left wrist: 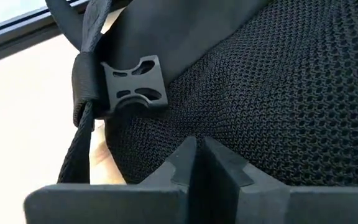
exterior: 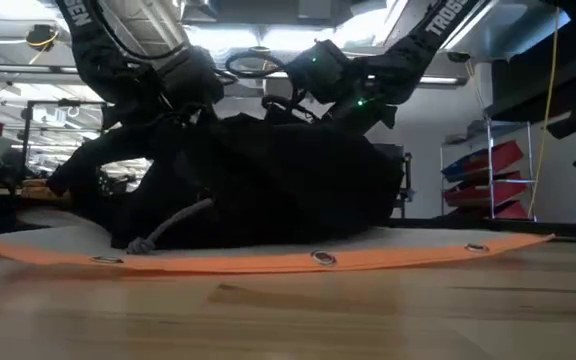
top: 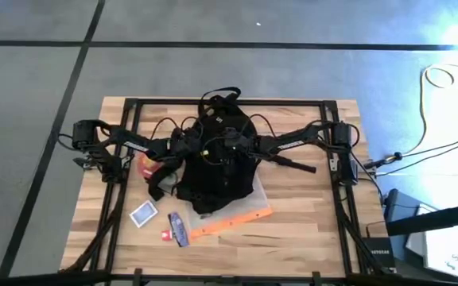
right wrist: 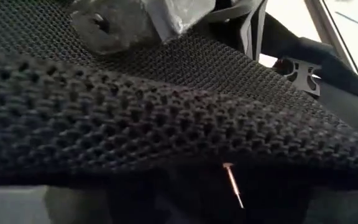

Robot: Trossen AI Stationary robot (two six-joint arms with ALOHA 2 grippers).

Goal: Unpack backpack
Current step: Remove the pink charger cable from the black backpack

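The backpack (top: pixel 213 159) is seen lying at the middle of the wooden surface (top: pixel 293 230), partly on a flat orange-edged pouch (top: pixel 241 216) that sticks out from under it toward the near edge. In the low view the backpack (exterior: pixel 258 190) rests as a dark mound on that pouch (exterior: pixel 318 258), with a grey cord (exterior: pixel 173 222) hanging at its side.

The left pincer (left wrist: pixel 197 165) is held against the backpack's black mesh (left wrist: pixel 291 93); its two fingers (left wrist: pixel 182 163) are pressed together, with nothing seen between them. A black plastic buckle (left wrist: pixel 132 84) on a strap (left wrist: pixel 79 149) is seen just beside it.

The right pincer is over the top of the backpack in the high view; in its wrist view mesh (right wrist: pixel 135 106) fills the picture, and whether the fingers are apart or together cannot be told.

Near the left side of the backpack a blue-and-white card box (top: pixel 143 213), a small dark packet (top: pixel 178 228) and a red item (top: pixel 145 165) are noted on the surface.
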